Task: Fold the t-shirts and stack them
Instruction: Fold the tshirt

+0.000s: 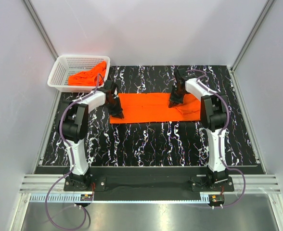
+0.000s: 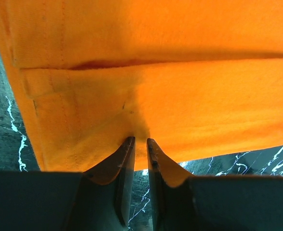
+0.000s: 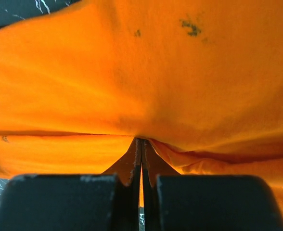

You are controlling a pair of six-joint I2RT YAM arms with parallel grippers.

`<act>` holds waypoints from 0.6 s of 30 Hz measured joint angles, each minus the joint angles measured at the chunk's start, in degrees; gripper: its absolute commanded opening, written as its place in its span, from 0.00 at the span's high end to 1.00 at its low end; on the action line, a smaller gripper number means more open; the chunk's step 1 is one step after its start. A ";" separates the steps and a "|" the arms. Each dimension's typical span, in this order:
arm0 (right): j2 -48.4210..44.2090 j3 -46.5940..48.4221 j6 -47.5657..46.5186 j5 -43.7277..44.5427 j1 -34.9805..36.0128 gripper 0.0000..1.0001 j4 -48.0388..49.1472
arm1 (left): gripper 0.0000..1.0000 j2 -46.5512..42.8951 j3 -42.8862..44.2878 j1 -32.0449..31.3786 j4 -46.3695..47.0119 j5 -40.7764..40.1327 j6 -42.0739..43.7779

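Lying smooth, thin orange t-shirt, seemingly rectangular

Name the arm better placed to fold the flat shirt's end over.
Left, probably: the left gripper is over the t-shirt at its left near corner; the right gripper grips cloth well inside the right end.

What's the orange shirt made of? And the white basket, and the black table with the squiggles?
The orange t-shirt: soft, thin, matte cloth, probably cotton knit; it creases and shows stitched hems. The basket: white plastic, going by its stiff, even mesh walls. The table top: smooth black with white veins like marble, though it may be a printed sheet.
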 measured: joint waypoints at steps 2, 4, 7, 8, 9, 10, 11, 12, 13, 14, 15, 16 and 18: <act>0.63 0.76 -0.22 -0.07 -0.13 1.00 -0.26 | 0.76 -0.15 0.00 0.00 -0.33 0.00 0.15; 1.03 1.38 -0.46 -0.20 -0.28 0.99 -0.31 | 0.74 -0.55 0.02 0.02 -1.22 -0.02 0.46; 1.14 1.55 -0.90 -0.72 -0.46 0.94 -0.35 | 0.70 -1.60 0.28 0.04 -2.71 -0.02 1.03; 1.14 1.55 -1.03 -0.96 -0.52 0.91 -0.37 | 0.69 -1.90 0.68 0.04 -3.10 -0.02 1.25; 1.14 1.55 -1.14 -1.11 -0.57 0.80 -0.50 | 0.69 -2.08 1.11 0.04 -3.28 -0.02 1.49; 1.07 1.55 -1.31 -1.20 -0.59 0.75 -0.76 | 0.69 -2.16 1.86 0.04 -3.45 -0.02 1.73; 0.79 1.55 -1.42 -1.40 -0.61 0.71 -1.18 | 0.69 -2.16 2.64 0.04 -3.65 -0.02 1.97; 0.37 1.55 -1.60 -1.40 -0.61 0.62 -1.75 | 0.69 -2.16 3.45 0.04 -3.67 -0.02 2.21; -0.13 1.55 -1.68 -1.31 -0.61 0.58 -2.23 | 0.69 -2.14 4.26 0.04 -3.80 0.00 2.49; -1.09 1.53 -1.95 -1.05 -0.61 0.53 -2.97 | 0.70 -1.99 5.22 0.04 -4.11 0.02 2.69; -2.14 1.53 -2.12 -0.94 -0.66 0.50 -3.69 | 0.70 -1.64 6.21 0.04 -4.20 0.04 2.86; -3.65 1.51 -2.27 -0.92 -0.74 0.51 -4.46 | 0.71 -1.14 7.19 0.04 -4.31 0.09 2.97; -7.48 0.79 -2.34 -0.92 -1.20 0.52 -4.81 | 0.71 0.35 8.68 0.04 -4.11 0.07 3.17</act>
